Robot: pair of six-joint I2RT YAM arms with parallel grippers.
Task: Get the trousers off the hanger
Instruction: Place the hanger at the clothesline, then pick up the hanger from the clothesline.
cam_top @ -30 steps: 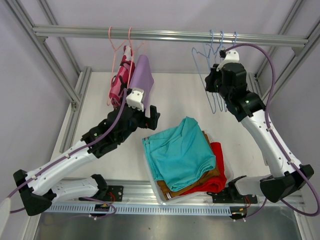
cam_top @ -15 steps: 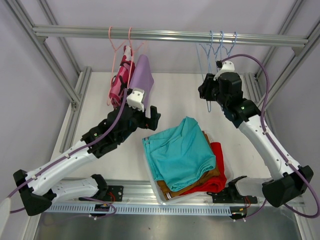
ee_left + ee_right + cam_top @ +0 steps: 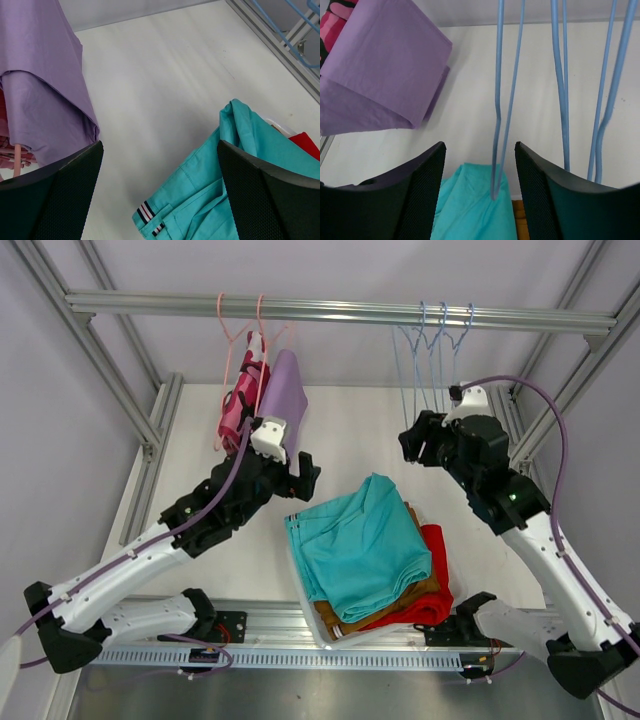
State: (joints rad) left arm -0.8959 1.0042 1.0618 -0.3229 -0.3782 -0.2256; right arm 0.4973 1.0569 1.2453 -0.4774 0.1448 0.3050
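Left claw (image 3: 305, 468) is seen spread wide, with nothing caught between its fingers (image 3: 55, 195). It is held just below the lilac trousers (image 3: 285, 392), at the end of an arm stretched up and forward from the near left corner. Right beside the lilac pair, the pink camouflage trousers (image 3: 238, 405) are draped too, and both are hung on pink hangers (image 3: 240, 330) from the rail (image 3: 340, 309).

Right claw (image 3: 417, 440) is parted as well and nothing is gripped. One wire of the blue hangers (image 3: 497, 75) is framed between its fingers (image 3: 555, 200) in the wrist view, touched by neither. That arm is raised from the near right corner, bent at the elbow, its wrist turned toward the rail.

Between the two arms, near the front edge, the teal trousers (image 3: 360, 545) are piled on the mustard-brown trousers (image 3: 400, 598) and the red trousers (image 3: 435, 555). Open surface (image 3: 350, 430) is left between the hung garments and the blue hangers. Frame posts are set close on either side.
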